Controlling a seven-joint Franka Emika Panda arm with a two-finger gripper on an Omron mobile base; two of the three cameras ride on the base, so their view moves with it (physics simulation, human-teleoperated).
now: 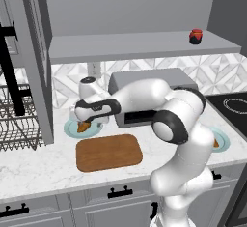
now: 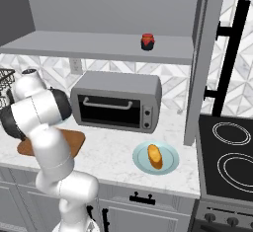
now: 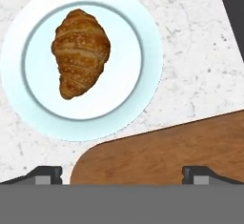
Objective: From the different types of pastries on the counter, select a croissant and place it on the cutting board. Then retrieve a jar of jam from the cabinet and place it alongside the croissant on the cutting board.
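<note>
A: The croissant [image 3: 80,52] lay on a light blue plate [image 3: 143,94] on the counter [image 3: 195,66], just beside the board [image 3: 181,147]. What was around it?

B: The toaster oven [image 2: 117,100] stood behind the board, the second pastry [image 2: 155,156] was on its own plate well apart, and the jar [image 1: 195,36] sat on the cabinet shelf [image 1: 135,46]. Nothing covered the croissant.

A: And the gripper [image 3: 122,174]?

B: It hung above the board's edge near the plate. Its fingertips [image 3: 45,174] were spread wide, holding and touching nothing.

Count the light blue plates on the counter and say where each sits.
2. One plate holds the croissant, left of the cutting board; the other plate holds the longer pastry, right of the toaster oven.
</note>
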